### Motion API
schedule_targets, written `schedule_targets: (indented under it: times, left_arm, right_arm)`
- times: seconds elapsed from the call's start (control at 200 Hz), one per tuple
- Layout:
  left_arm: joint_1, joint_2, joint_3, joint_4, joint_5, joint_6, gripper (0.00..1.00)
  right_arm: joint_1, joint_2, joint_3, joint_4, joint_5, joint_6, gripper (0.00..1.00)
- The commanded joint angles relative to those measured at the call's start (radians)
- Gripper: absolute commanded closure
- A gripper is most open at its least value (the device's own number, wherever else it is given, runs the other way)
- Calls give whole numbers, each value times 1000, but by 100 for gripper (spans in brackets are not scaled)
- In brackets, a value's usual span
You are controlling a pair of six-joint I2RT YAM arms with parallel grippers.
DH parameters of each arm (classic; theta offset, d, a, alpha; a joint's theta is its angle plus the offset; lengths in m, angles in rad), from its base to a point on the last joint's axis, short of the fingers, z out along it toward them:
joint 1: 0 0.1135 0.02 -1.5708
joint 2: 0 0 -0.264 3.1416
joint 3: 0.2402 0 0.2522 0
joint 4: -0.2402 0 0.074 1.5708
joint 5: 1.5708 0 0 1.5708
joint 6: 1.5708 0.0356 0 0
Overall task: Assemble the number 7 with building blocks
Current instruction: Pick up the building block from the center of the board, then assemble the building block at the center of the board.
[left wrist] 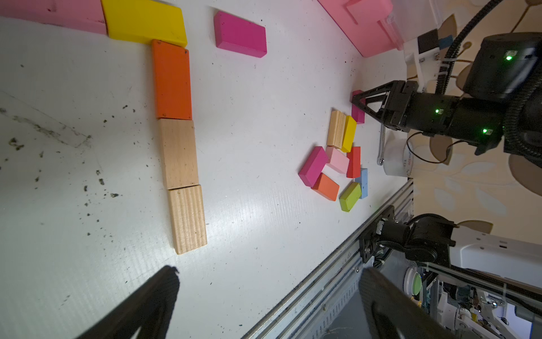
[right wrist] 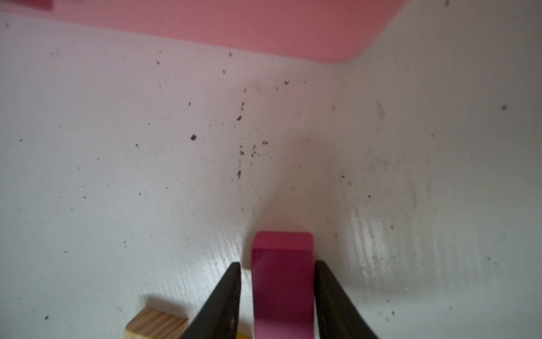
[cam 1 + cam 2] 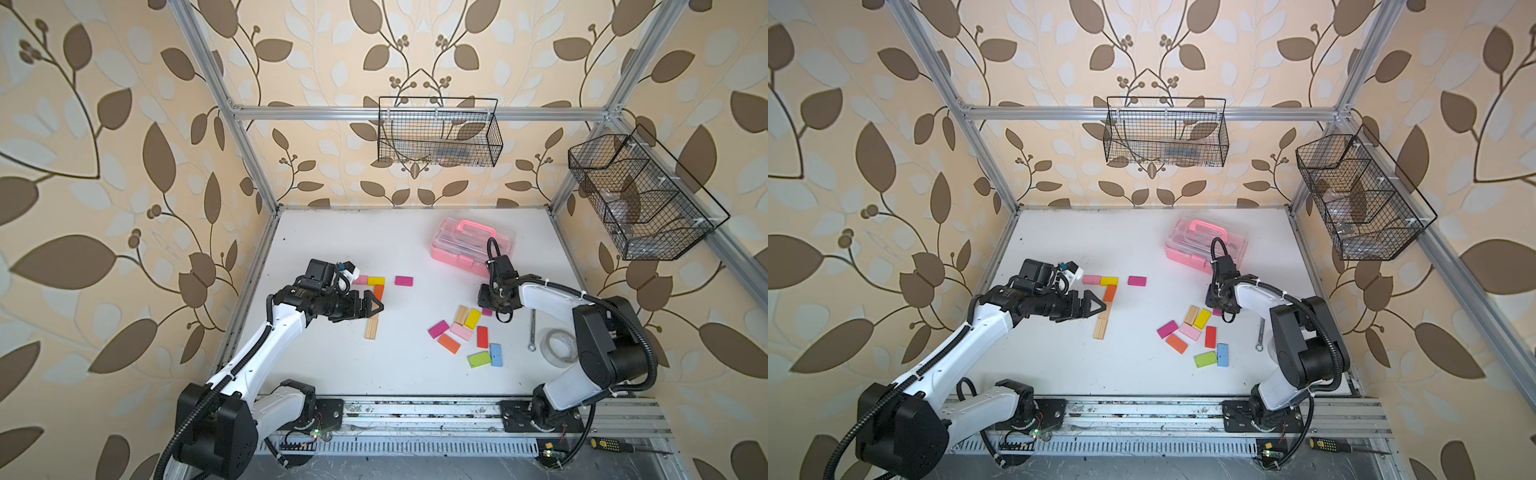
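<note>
A figure of building blocks lies on the white table: pink and yellow form a bar, and orange, plain wood and striped wood run down from the yellow end. My left gripper hovers open and empty beside this stem. A lone magenta block lies to the right of the bar. Several loose blocks are clustered at the right. My right gripper straddles a magenta block at the cluster's far edge. One finger touches it and a thin gap shows at the other.
A pink clear-lidded case stands just behind the right gripper. A wrench and a tape roll lie under the right arm. Wire baskets hang on the back and right walls. A screwdriver lies on the front rail.
</note>
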Motion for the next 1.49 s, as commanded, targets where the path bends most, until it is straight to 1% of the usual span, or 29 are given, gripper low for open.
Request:
schedule_targets:
  times: [0.0,0.06,0.15,0.21,0.335,0.405,0.525,0.61,0.725,0.78,0.85,0.925,1.0,1.06,1.115,1.205,1.27,1.355,1.49]
  left_arm:
    - [-4,-19,18,-10,-4,14,1]
    - [-4,-19,19,-11,-3,14,1]
    - [-4,-21,20,-11,-2,14,1]
    - [-5,-22,20,-11,-2,14,1]
    - [-4,-25,19,-11,0,14,1]
    - [-4,-28,19,-11,0,15,1]
    - [-3,-33,25,-12,0,16,1]
    - [-3,-46,29,-12,-3,17,1]
    - [-3,-72,32,-12,-11,23,1]
    - [-3,-82,32,-13,-17,24,1]
    - [-3,-92,31,-12,-21,26,1]
    - [-3,-101,31,-14,-23,27,1]
    - [-3,-107,31,-13,-24,27,1]
    - [-3,-111,30,-12,-25,29,1]
    - [-3,-114,30,-11,-23,29,1]
    - [-4,-119,27,-8,-22,31,1]
    - [-3,-123,26,-6,-20,31,1]
    - [-3,-130,25,-2,-19,32,1]
    - [-3,-140,20,0,-33,31,1]
  right_arm:
    - [1,33,-20,-19,13,-3,64]
    - [1,33,-17,-22,13,-6,71]
    - [1,29,-10,-36,27,-13,73]
    - [3,22,-7,-46,41,-19,78]
    - [2,-8,6,-74,64,-34,79]
    - [7,-49,30,-98,83,-50,79]
    - [56,-146,105,-147,145,-122,79]
    - [107,-203,182,-163,156,-238,80]
    - [174,-248,278,-147,110,-416,81]
    - [192,-266,310,-115,45,-510,81]
    - [224,-288,325,-48,22,-637,82]
    - [254,-305,323,29,-45,-794,84]
    - [285,-294,345,66,-62,-931,87]
    - [289,-259,403,12,-157,-1053,86]
    - [298,-207,482,-44,-169,-1120,87]
    - [307,-104,620,-207,-215,-1239,88]
    - [320,-33,690,-296,-219,-1322,88]
    - [339,46,738,-373,-207,-1429,88]
    - [363,181,802,-464,-169,-1521,88]
